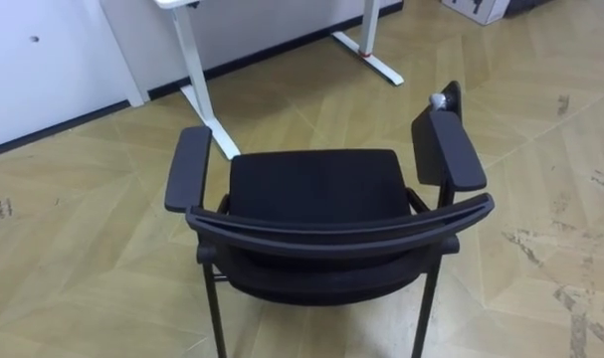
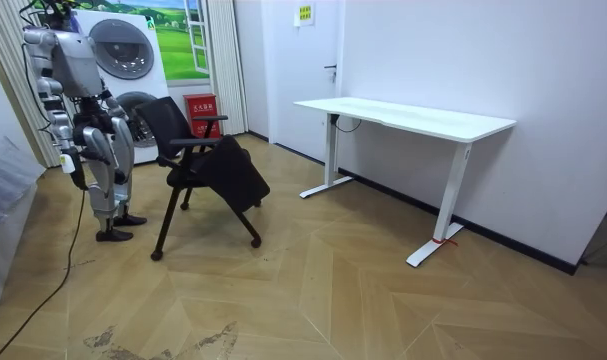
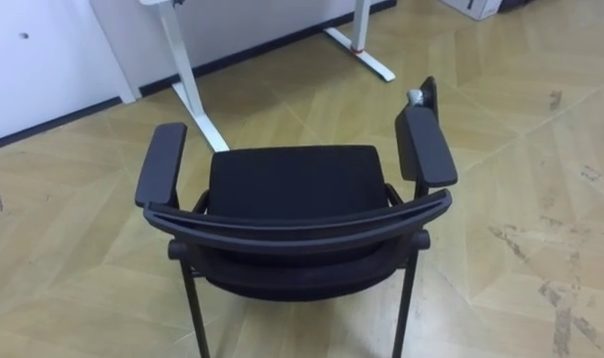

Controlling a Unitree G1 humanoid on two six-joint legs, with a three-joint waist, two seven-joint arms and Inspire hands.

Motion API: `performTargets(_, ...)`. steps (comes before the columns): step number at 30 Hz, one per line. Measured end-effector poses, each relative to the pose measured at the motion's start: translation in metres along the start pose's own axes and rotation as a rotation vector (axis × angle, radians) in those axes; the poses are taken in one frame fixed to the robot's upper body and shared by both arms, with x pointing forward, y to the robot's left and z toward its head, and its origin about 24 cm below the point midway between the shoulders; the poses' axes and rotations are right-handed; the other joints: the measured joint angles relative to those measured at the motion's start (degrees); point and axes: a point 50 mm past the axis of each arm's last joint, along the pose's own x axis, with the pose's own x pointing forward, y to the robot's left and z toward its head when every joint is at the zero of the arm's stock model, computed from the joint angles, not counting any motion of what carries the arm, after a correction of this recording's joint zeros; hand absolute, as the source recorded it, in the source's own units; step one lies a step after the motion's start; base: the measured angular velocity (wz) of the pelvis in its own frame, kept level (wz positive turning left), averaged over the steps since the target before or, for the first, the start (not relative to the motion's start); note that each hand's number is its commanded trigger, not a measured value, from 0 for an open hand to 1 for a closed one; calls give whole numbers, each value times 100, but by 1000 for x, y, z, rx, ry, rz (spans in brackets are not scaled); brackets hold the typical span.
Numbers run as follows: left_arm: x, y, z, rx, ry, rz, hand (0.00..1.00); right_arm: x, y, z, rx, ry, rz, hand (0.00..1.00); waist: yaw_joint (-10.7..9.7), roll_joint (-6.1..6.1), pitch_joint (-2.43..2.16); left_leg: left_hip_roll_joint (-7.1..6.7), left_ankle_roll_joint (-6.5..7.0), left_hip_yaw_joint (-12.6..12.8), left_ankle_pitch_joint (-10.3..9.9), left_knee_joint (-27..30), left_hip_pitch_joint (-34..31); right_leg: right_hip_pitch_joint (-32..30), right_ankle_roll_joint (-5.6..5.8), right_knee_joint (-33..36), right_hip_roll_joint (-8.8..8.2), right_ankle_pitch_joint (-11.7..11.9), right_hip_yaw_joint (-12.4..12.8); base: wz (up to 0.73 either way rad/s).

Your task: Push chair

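Behind the black chair (image 1: 316, 214), the robot stands facing the white bench (image 2: 408, 115).
Left hand (image 2: 121, 152) and right hand (image 2: 71, 160) hang short of the chair; I cannot tell how the fingers are set.

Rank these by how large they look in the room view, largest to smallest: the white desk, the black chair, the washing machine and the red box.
1. white desk
2. black chair and washing machine: they look about alike, and the machine is farther off and partly hidden, so they are left unranked
3. red box
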Motion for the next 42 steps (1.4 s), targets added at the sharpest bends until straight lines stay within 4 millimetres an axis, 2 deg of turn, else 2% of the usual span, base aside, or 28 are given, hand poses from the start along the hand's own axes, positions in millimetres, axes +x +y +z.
performTargets(1,2,1,9,-11,-20,19,0,0,-1,5,-9,-11,-4,0,-3,32,14,-1,-1,0,-2,-1,-8,-2,0,-3,-1,0,-17,3)
performTargets(5,5,8,39,-58,-103,71,0,0,-7,14,-28,-37,-20,0,-2,131,13,2,-1,-2,-18,-2,-13,-15,1,-5,2,0,-35,0)
performTargets(10,1,17,96,-70,-312,169,0,0,-13,21,-49,-55,-29,0,-1,255,13,4,0,0,-20,-8,-18,-24,0,-15,7,0,-38,-1)
performTargets(11,0,17,102,-75,-333,177,0,0,-14,21,-56,-56,-29,0,-15,283,16,2,0,-1,-20,-8,-21,-27,0,-18,6,0,-34,0)
performTargets(13,-9,17,128,-95,-444,198,0,0,-15,22,-42,-60,-33,0,10,306,28,-1,0,-2,-28,-15,-25,-39,-1,-21,11,-2,35,-5)
performTargets(15,-14,21,141,-66,-521,235,0,0,-14,24,-42,-65,-32,0,9,329,32,-2,0,-1,-28,-18,-24,-45,-1,-22,12,-2,56,-7)
performTargets(17,-20,25,154,-8,-605,274,0,0,-15,24,-58,-65,-35,0,-10,341,16,-2,0,-1,-27,-17,-20,-43,-1,-22,11,-2,26,-3)
performTargets(19,-34,28,175,80,-754,340,0,0,-17,21,-69,-58,-30,0,-1,330,-1,-4,0,-1,-27,-12,-19,-36,-1,-13,9,-2,14,3)
performTargets(25,-75,28,216,101,-1035,444,0,0,-16,24,-83,-64,-16,0,-32,355,-51,-3,0,-5,-27,4,-20,-27,-1,-11,6,-2,-3,1)
performTargets(30,-98,28,232,124,-1166,490,0,-1,-20,19,-77,-52,-25,0,-46,357,-51,1,0,-6,-27,35,-8,9,-2,-15,9,-2,15,0)
performTargets(37,-124,27,237,163,-1298,510,0,-1,-20,17,-84,-45,-19,0,-131,329,10,-4,1,-26,-28,34,-30,0,-1,-27,7,-1,13,0)
performTargets(42,-133,20,241,238,-1367,501,0,0,-12,25,-103,-69,27,0,-194,373,24,-6,1,-24,-28,27,-40,-15,-2,-46,9,-1,25,0)
